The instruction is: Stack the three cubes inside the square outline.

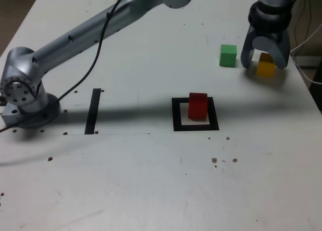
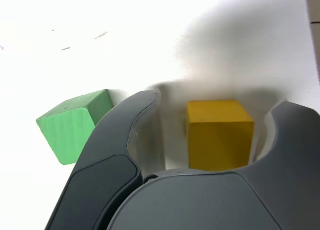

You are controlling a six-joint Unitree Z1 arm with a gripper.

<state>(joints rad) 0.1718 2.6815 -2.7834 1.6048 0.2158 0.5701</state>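
Wrist view first: I see the yellow cube [image 2: 219,135] sitting between the two dark fingers [image 2: 107,165] of my gripper [image 2: 207,125]. One finger stands a little off the cube's side with a strip of white table showing in the gap; the other is very close to the opposite side, and I cannot tell whether it touches. The jaws are partly spread, wider than the cube, and I do not see a firm clamp on it. The green cube [image 2: 75,125] lies just outside the nearer finger, turned at an angle to the yellow one and apart from it.

From the exterior view, my gripper [image 1: 265,60] points down at the far side of the table [image 1: 151,180], toward the exterior view's right, straddling the yellow cube [image 1: 266,67], which rests on the surface. The green cube [image 1: 228,55] sits just to the exterior view's left of the gripper, close to one finger but clear of it. The red cube [image 1: 198,106] stands inside the square outline [image 1: 176,115], toward its far edge, well apart from the other two. A straight black strip [image 1: 93,111] lies further to the exterior view's left, near the arm's base [image 1: 25,97].
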